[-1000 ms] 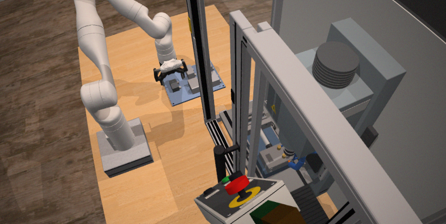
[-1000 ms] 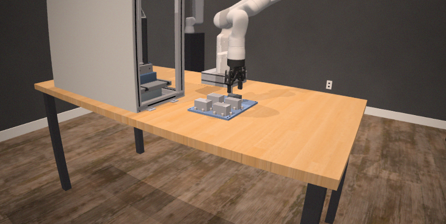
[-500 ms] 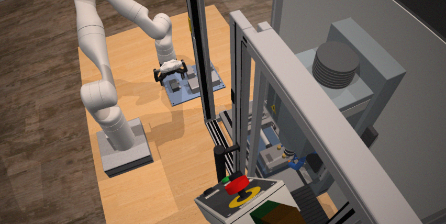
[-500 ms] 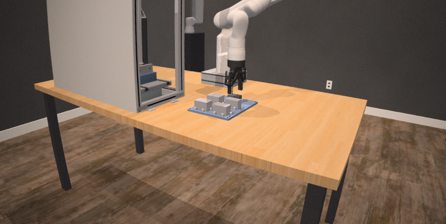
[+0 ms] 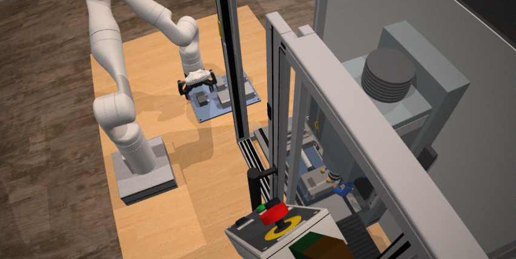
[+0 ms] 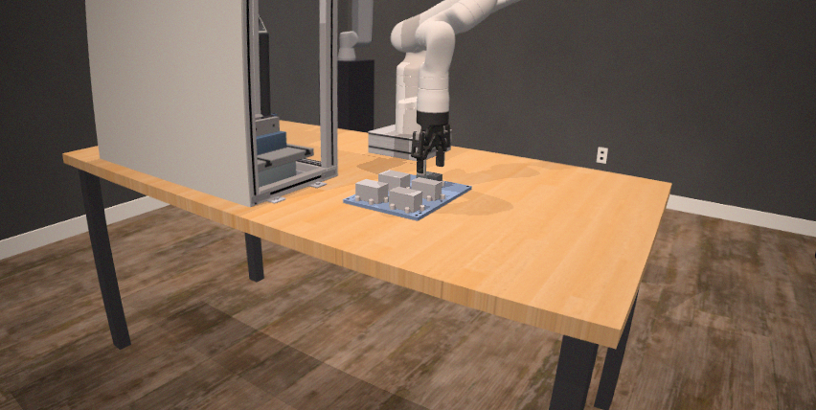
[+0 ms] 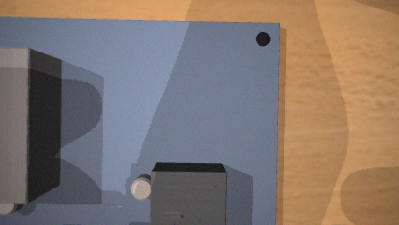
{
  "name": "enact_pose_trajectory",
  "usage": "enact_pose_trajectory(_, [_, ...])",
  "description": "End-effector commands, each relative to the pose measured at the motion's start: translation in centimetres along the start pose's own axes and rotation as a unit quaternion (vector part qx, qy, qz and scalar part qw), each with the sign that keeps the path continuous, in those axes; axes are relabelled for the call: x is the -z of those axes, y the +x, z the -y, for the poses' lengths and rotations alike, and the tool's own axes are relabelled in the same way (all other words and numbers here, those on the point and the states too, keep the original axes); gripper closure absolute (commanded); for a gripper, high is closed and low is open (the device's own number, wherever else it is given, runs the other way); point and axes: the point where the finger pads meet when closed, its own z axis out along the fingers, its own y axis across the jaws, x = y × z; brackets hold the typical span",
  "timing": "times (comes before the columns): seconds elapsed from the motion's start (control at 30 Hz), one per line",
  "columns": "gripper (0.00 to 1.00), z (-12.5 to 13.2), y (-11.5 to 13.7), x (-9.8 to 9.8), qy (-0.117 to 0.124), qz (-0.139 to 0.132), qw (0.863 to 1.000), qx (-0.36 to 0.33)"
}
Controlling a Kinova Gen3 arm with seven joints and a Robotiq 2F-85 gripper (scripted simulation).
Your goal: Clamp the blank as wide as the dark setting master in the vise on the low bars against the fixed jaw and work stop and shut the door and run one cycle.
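- The matching blank is not singled out: it is presumably one of four pale blanks (image 5: 224,97) (image 6: 405,198) (image 7: 14,131), all carried on the blue plate (image 5: 207,114) (image 6: 456,191) (image 7: 211,94).
- The dark setting master (image 5: 201,98) (image 6: 435,177) (image 7: 187,197) is seated near a corner of the plate, beside a peg (image 7: 140,187).
- The Robotiq gripper (image 5: 198,85) (image 6: 430,167) is poised low over the plate, near the master; its fingers are spread fully and nothing is held.
- The master could be knocked over if a finger is lowered off-centre onto its top edge.
- A wrong blank could be chosen if widths are judged by eye, the pale ones being much alike.
- A neighbouring blank could be nudged by the wide-spread fingers.
- Beyond the plate, the guard frame (image 5: 335,72) (image 6: 328,64) could be struck during a later carry.
- Counted: four blanks, one master, one plate, one gripper; the pegs cannot be fully counted.
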Motion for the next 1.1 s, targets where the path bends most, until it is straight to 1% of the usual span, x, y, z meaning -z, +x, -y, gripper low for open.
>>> enact_pose_trajectory(0.0, [0.00, 0.13, 0.14, -0.08, 0.003, -0.001, 1.000, 0.000])
enact_pose_trajectory(0.23, [0.00, 0.14, 0.14, -0.43, 0.003, -0.001, 1.000, 0.000])
enact_pose_trajectory(1.07, [0.00, 0.18, 0.21, -0.71, 0.003, -0.001, 1.000, 0.000])
